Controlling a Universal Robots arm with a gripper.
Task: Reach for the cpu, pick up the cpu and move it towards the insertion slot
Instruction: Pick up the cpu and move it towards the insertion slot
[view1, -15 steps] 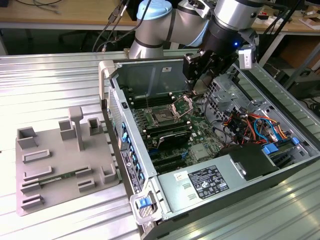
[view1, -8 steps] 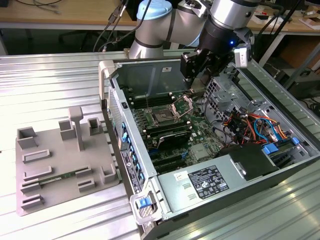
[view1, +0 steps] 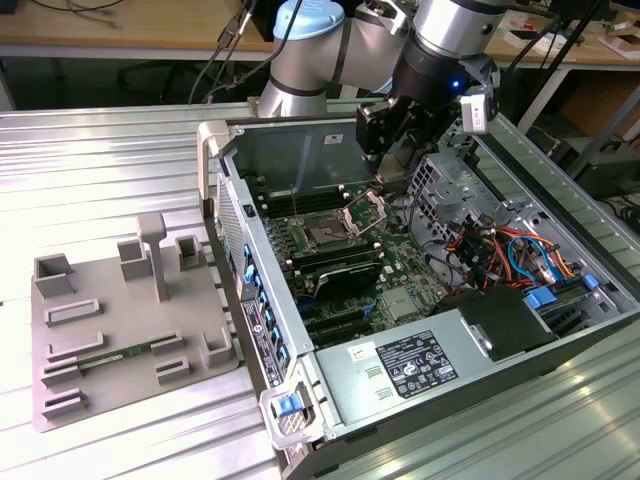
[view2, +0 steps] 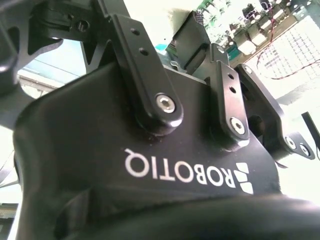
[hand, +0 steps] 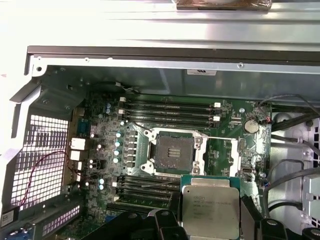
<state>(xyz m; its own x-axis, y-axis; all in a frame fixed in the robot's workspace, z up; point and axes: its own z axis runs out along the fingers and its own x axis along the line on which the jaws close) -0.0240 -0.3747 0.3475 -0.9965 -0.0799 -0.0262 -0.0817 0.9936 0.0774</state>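
Observation:
In the first wrist view the cpu (hand: 210, 200), a small square chip with a silvery top and a green rim, sits between two black fingers (hand: 250, 217). My gripper (hand: 210, 222) is shut on it. The insertion slot (hand: 173, 152) is a dark square socket on the green circuit board, and the cpu hangs above the board a little to one side of it. The exterior view shows my gripper (view1: 386, 168) high over the open computer case, up and to that view's right of the insertion slot (view1: 325, 236). The slot's silver retention frame (view1: 366, 210) stands hinged open.
Long black memory slots (hand: 170, 111) flank the socket. A metal drive cage (view1: 440, 185) and red and blue cables (view1: 500, 250) lie to the exterior view's right of the gripper. A power supply (view1: 400, 365) is at the case front. A grey plastic tray (view1: 130, 320) sits outside the case.

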